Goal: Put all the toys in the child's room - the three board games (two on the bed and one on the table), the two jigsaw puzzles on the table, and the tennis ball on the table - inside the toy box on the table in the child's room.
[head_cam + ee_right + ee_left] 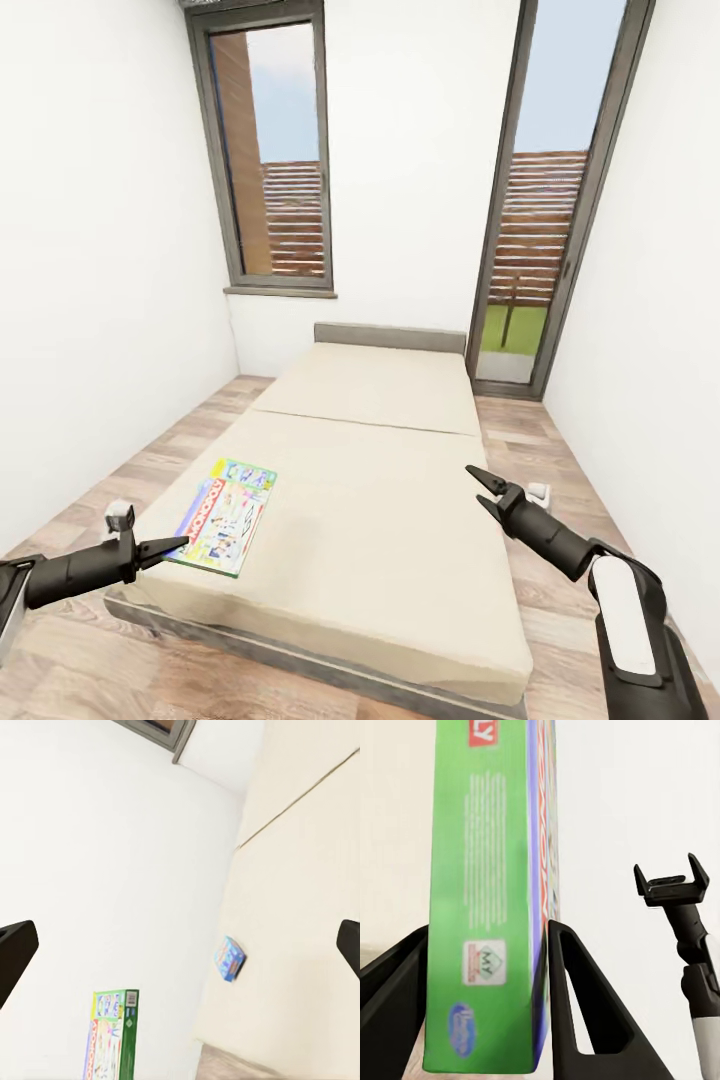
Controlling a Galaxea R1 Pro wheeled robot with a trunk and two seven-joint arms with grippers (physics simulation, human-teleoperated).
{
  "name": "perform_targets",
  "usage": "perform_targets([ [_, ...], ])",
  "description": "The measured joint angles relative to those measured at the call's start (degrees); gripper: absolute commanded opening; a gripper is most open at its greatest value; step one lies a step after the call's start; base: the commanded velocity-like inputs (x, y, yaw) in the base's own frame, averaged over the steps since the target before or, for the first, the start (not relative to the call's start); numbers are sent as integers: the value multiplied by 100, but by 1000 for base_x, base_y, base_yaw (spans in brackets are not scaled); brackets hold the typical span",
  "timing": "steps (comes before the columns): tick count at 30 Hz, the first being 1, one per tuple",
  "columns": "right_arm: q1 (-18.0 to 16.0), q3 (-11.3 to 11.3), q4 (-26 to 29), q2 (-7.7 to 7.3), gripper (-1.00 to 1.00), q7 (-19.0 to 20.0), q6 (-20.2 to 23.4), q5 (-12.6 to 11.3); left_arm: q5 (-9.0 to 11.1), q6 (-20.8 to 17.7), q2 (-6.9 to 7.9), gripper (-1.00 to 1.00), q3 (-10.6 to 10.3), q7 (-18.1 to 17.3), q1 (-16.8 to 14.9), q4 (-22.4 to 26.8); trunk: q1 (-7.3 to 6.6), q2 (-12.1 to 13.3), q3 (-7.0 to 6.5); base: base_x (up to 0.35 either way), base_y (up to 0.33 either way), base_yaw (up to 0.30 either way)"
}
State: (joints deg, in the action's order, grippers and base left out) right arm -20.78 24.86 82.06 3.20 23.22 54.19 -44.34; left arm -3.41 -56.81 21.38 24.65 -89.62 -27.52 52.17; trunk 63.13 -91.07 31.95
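We are working at the bed [400, 520] in the child's room, and the Monopoly board game [225, 515] is held up in our left gripper above the mattress near its front left corner. Our left gripper [172, 546] is straddling that box's near edge: in the left wrist view the two black fingers [585, 1020] are standing on either side of the green side panel [484, 907], close against it, gripping it. Our right gripper [485, 492] is hanging spread wide over the right side of the bed, holding nothing.

We are judging the box to be light, stiff cardboard with a glossy, rather slippery print, so a pinch across its thin edge should hold, provided we are gripping deep enough that the long flat lid does not droop or swivel.

On the green panel we are reading the letters "LY" in white on a red patch, a small diamond mark with "MY", and a blue oval logo; the fine print is too small. In the right wrist view a second, light-blue box [229, 958] is showing beyond the Monopoly game [111, 1035]; where it sits we cannot tell.
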Motion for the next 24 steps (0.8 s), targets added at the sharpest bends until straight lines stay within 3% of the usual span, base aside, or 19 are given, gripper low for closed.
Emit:
perform_targets([
  [24, 1, -132, -8, 0, 100, -37, -9, 12, 0, 0, -21, -100, -4, 0, -2, 2, -527, 963, -431, 0, 0, 291],
])
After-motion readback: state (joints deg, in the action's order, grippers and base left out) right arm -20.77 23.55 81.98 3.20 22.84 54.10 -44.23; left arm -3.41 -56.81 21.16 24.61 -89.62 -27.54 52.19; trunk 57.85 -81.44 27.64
